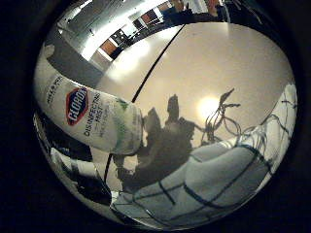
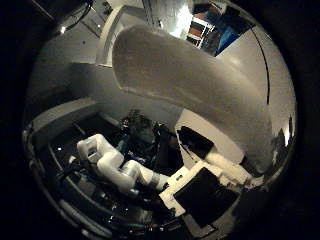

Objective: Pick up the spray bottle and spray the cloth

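In the little finger side palm view, the spray bottle (image 1: 95,116) fills the near edge of the scene, so it sits close against the palm. Its white labelled body runs as a long cylinder, and only that body shows here; the base and the nozzle end cannot be told apart from this view, so which way the spray would leave is not clear. Past the bottle lies the pale table (image 1: 209,68), crossed by 1 dark seam, and on it the shadow of the hand falls between the bottle and the cloth (image 1: 228,179). The cloth, white with dark checked lines, lies rumpled on the table, well apart from the bottle, which stands on the table too.

In the thumb side palm view, the same bottle shows as a broad pale curved body arching right across the palm, with a white jointed robot arm and dark boxy equipment beneath it. The hand is beside the bottle, not yet holding it.

The coming move likely turns on closing the hand round the bottle.
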`<state>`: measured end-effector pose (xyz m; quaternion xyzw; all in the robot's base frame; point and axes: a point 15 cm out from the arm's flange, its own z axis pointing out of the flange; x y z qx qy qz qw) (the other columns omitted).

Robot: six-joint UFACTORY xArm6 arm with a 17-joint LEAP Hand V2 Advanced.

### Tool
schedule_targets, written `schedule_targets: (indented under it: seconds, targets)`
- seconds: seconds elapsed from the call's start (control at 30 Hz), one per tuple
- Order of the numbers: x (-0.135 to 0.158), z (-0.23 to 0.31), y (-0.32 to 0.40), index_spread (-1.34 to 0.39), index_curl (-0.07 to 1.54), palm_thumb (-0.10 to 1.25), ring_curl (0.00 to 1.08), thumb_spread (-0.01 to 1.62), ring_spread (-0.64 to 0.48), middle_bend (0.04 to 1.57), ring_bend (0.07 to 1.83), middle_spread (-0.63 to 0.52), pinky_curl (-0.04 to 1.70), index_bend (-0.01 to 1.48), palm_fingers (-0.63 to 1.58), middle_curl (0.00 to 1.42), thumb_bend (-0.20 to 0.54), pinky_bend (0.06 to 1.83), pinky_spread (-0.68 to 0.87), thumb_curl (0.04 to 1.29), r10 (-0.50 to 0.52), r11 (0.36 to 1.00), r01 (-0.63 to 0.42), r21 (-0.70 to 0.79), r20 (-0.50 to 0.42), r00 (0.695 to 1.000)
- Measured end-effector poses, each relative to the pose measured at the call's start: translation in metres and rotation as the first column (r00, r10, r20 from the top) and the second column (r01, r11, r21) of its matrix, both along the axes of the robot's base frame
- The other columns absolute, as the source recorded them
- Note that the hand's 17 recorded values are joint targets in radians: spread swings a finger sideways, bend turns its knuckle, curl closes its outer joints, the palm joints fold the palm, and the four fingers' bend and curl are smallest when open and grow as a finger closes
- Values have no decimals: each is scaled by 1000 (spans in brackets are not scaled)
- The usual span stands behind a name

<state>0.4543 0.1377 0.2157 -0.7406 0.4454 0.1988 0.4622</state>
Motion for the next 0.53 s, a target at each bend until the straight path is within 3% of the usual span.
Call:
schedule_targets:
  seconds: [0.53]
  targets:
    - [-9,46,-73,-308,306,717,243,991,120,232,503,52,258,167,221,365,-25,470,380,368,-77,983,86,-165,56,995]
